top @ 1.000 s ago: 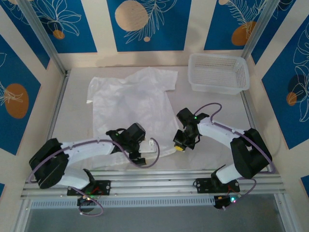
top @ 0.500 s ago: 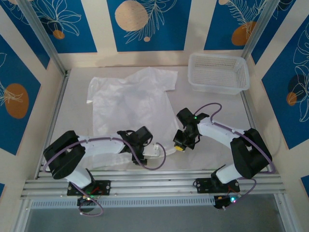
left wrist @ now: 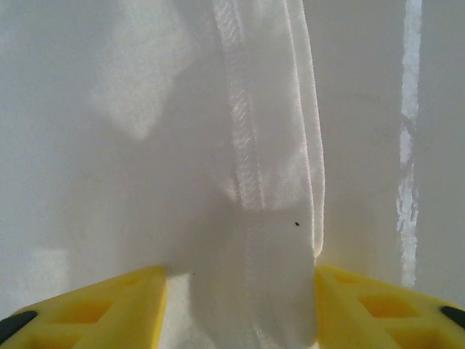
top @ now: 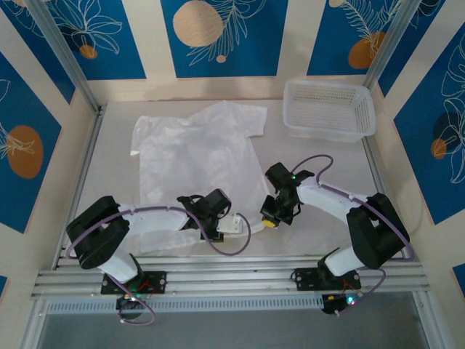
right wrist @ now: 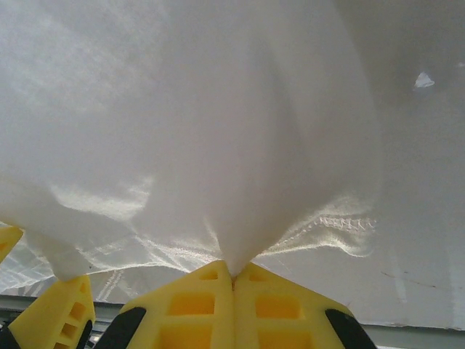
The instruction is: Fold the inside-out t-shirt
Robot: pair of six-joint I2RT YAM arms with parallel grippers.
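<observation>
From above, your white cotton inside-out t-shirt [top: 196, 156] lies spread left of centre on the pale table [top: 320, 174], blue-patterned wall panels [top: 218, 36] behind, both arms at its lower hem, likely to lift it for folding. Left wrist view: the left gripper [left wrist: 240, 273] straddles the hem, fingers [left wrist: 109, 305] apart, not yet pinching; right wrist view: the right gripper [right wrist: 232, 275] is clenched on a peak of cloth
</observation>
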